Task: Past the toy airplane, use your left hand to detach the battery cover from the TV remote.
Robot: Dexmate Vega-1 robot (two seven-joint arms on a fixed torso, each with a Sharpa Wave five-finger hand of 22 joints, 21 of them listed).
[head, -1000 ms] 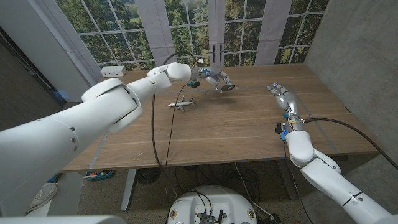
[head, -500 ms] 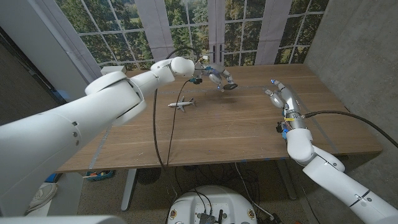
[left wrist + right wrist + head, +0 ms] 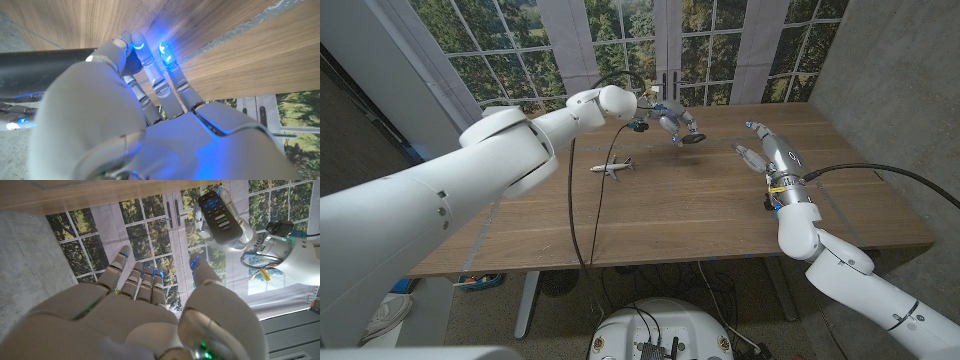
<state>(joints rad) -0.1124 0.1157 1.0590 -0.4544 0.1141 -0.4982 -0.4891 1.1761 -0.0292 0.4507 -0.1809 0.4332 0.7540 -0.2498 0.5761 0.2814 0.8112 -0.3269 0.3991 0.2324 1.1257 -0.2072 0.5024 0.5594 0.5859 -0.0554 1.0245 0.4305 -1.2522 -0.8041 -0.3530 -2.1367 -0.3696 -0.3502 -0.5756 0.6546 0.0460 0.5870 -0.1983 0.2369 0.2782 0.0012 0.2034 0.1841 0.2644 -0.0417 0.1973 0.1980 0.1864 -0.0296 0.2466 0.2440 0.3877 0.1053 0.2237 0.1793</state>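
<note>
A: Overhead, where is the TV remote [image 3: 686, 136]?
B: Held off the wooden table [image 3: 700, 200] by the left hand [image 3: 670, 125], beyond the toy airplane [image 3: 611, 167]. Right hand [image 3: 760, 152] hovers nearby, fingers spread, holding nothing.

A: Left wrist view?
B: Fingers curl onto a dark body; its identity cannot be confirmed.

A: Right wrist view?
B: Remote button face toward this camera, long axis along the left palm.

A: Procedure?
B: Probably support the body, then slide the cover lengthwise.

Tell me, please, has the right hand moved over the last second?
Yes. The right hand has shifted toward the table's middle, closer to the toy airplane, which lies where it was.
</note>
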